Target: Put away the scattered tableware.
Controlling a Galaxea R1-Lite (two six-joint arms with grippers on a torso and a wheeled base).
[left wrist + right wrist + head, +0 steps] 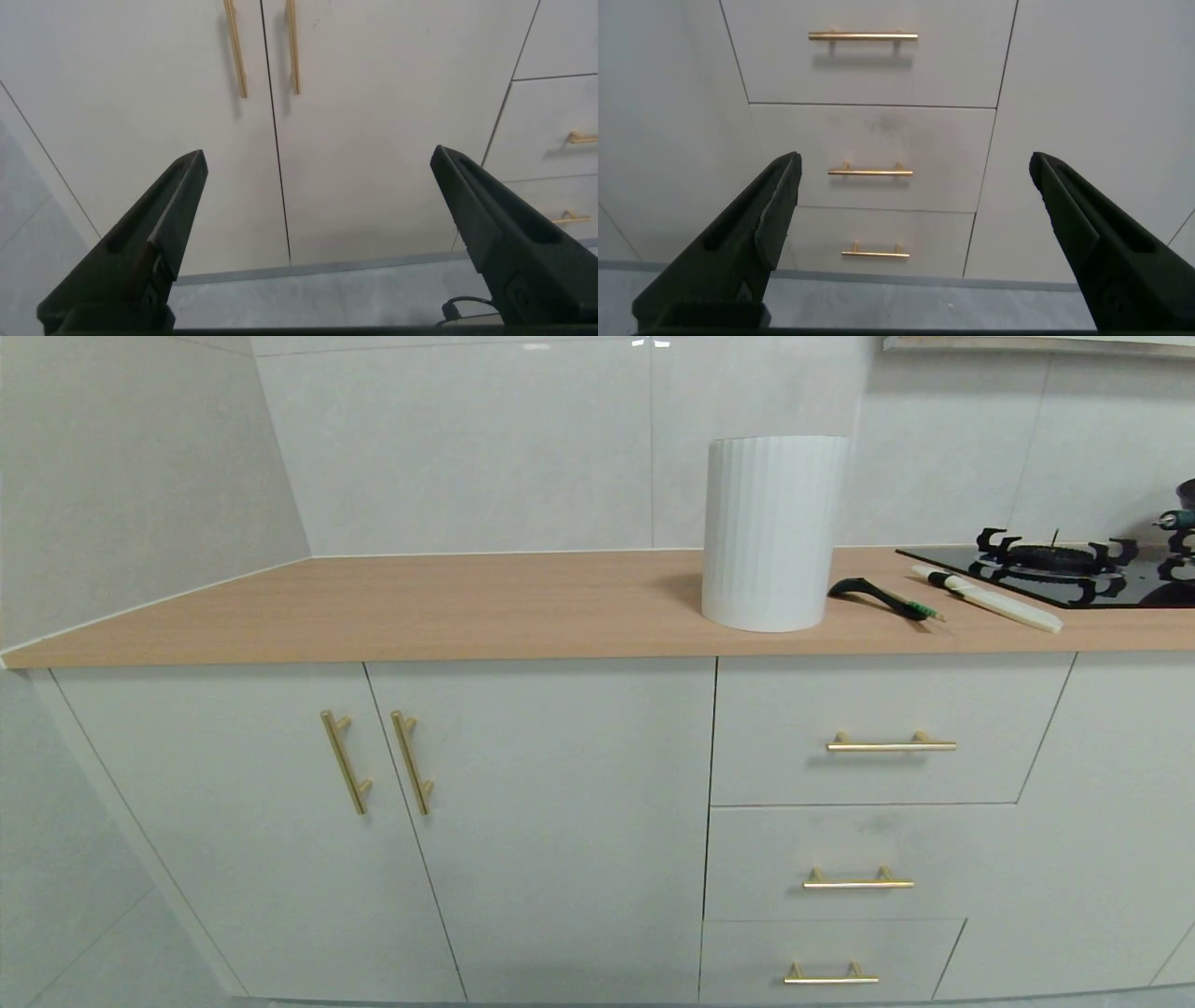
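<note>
Tableware: a black-handled utensil (882, 597) and a long white utensil (990, 599) lie side by side on the wooden countertop (420, 607). They are just right of a tall white ribbed canister (770, 537), by the front corner of the black gas hob (1055, 569). The left gripper (318, 157) sits low, facing the double cabinet doors (374, 140), fingers spread wide, holding nothing. The right gripper (915, 161) faces the drawer stack (868, 140), also wide and empty. Both are well below the counter.
</note>
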